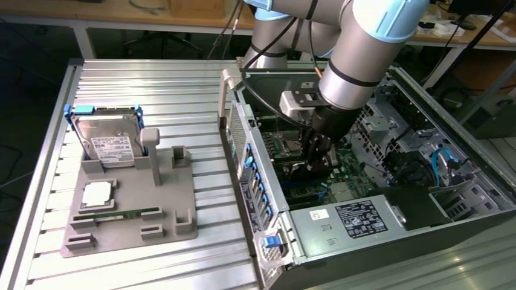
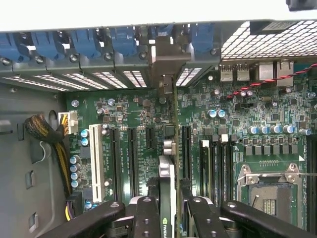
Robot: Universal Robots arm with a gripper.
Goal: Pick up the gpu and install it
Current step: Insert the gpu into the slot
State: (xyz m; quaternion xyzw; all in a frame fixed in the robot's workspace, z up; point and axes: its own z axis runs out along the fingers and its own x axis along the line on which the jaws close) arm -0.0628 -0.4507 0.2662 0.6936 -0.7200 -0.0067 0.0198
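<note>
My gripper (image 2: 168,210) is shut on the gpu (image 2: 167,171), a thin card seen edge-on between the two black fingers (image 2: 146,215). The card stands upright over the green motherboard (image 2: 124,109). It lies in line with the long expansion slots, and its metal bracket (image 2: 165,62) reaches the rear slot openings under the blue clips (image 2: 124,42). I cannot tell whether its edge sits in a slot. In the exterior view the arm reaches down into the open computer case (image 1: 451,130), with the gripper (image 1: 321,162) low over the board.
On the exterior view's left, a grey fixture (image 1: 173,199) holds a hard drive with blue rails (image 1: 105,142), a processor (image 1: 96,193) and a green memory stick (image 1: 121,213). Inside the case are the power supply (image 1: 347,220), the processor socket (image 2: 270,193) and a yellow cable bundle (image 2: 52,141).
</note>
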